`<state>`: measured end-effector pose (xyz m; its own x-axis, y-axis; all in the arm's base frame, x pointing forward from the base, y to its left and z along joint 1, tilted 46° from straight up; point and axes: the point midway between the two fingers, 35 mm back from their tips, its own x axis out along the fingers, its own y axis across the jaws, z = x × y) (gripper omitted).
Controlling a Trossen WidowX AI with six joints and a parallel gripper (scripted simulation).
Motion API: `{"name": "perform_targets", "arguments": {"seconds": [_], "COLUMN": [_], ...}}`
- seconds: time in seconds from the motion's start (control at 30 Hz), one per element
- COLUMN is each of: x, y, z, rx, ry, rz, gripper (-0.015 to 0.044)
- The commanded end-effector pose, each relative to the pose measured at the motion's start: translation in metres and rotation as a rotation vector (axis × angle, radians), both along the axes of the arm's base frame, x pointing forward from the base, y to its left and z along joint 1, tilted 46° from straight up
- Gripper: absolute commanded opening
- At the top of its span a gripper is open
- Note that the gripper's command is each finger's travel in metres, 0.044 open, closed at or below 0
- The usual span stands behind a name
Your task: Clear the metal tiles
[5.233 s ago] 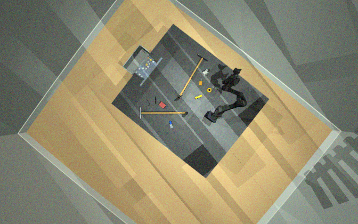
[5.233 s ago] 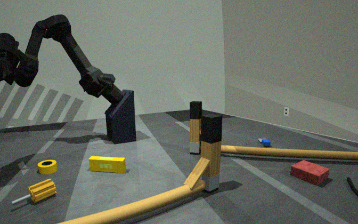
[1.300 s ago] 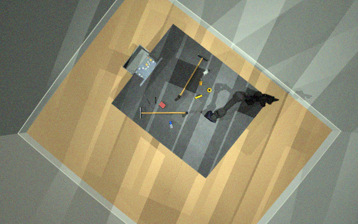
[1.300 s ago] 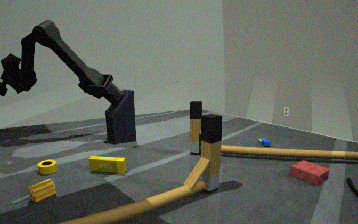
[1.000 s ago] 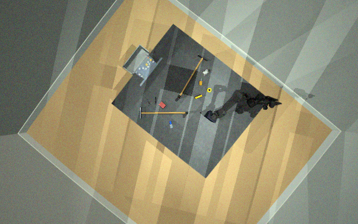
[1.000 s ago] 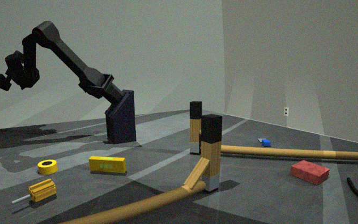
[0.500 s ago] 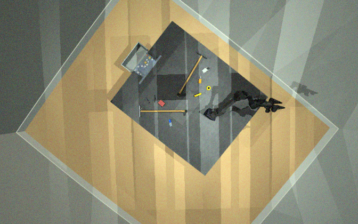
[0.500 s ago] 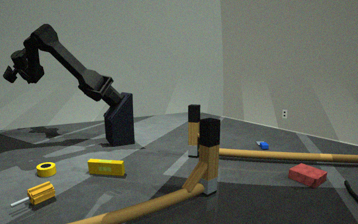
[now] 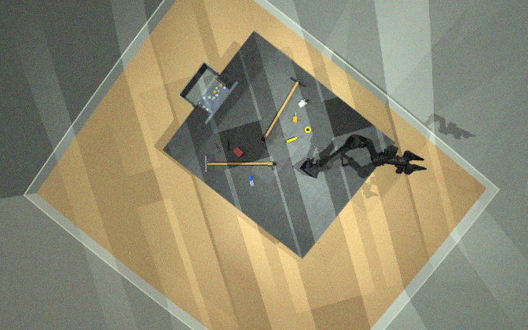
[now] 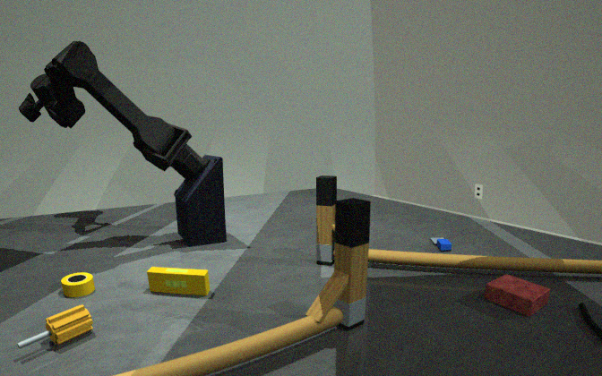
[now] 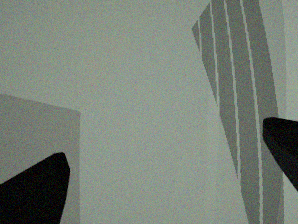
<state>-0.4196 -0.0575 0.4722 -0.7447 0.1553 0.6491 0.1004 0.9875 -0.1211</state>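
Observation:
The steel bench plate (image 9: 220, 98) lies at the table's upper left, with several small white and orange tiles on it. The open catch box (image 9: 192, 78) adjoins its outer end. Two long wooden-handled tools lie on the table with upright grips: a dark-headed one (image 9: 280, 110) (image 10: 228, 347) and a grey-headed one (image 9: 239, 163) (image 10: 481, 262). I cannot tell for sure which is the scraper. My gripper (image 9: 424, 163) (image 11: 166, 146) is open and empty, raised on the side away from the plate, and appears past the table's right edge from above. It touches neither tool.
A yellow tape roll (image 9: 307, 130) (image 10: 77, 285), a yellow block (image 9: 291, 139) (image 10: 177, 281) and an orange screwdriver (image 9: 295, 119) (image 10: 68, 324) lie between the dark-headed tool and the arm. A red block (image 9: 238, 152) (image 10: 516, 294) and a blue item (image 9: 251, 178) (image 10: 443, 243) flank the grey-headed tool.

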Motion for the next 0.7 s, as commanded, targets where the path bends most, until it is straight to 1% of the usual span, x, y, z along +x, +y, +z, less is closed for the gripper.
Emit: {"name": "perform_targets", "arguments": {"seconds": [0.0, 0.13, 0.23, 0.67], "x": [-0.006, -0.010, -0.010, -0.007], "y": [0.020, 0.036, 0.036, -0.029], "z": [0.001, 0.001, 0.001, -0.007], "rx": [-0.038, -0.067, -0.068, 0.021], "ry": [0.011, 0.018, 0.017, -0.051], "rz": [0.000, -0.002, -0.001, 0.074], "gripper": [0.0440, 0.0440, 0.0440, 0.0440]}}
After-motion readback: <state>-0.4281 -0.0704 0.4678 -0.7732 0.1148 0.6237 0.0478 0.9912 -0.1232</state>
